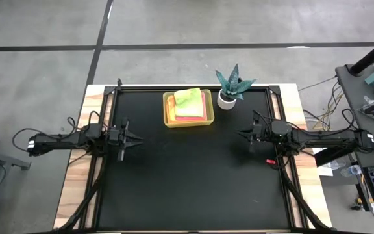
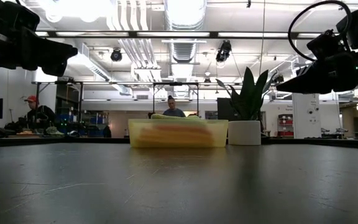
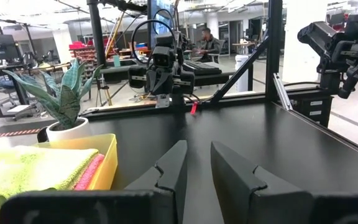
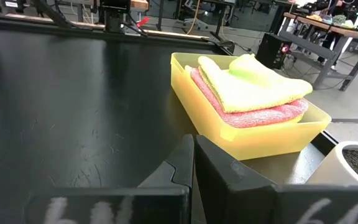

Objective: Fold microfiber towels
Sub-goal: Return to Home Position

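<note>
1. Table (image 1: 193, 175): black top. The floor in front of the tray is bare, so I judge there is wide free room for either arm. Frame rails run along the table's sides, well out from the tray, and I would mind them on wide swings.
2. Left gripper (image 1: 135, 136): well apart from the tray, off its left front. Fingers stand narrowly spread and hold nothing.
3. Right gripper (image 1: 242, 134): well apart from the tray, off its right front. Fingers are pressed together and empty.
4. Tray (image 1: 166, 109): yellow, translucent, thin-walled, at the table's far middle. I expect it to slide if nudged.
5. Towels (image 1: 188, 104): folded and stacked inside the tray, green on top, pink beneath. I cannot sort the lower layers. I judge them light, soft and limp. I would pinch a corner or a folded edge, not the middle.
6. Plant (image 1: 229, 88): just beside the tray's right far corner, not touching it. It narrows my approach on that side.
</note>
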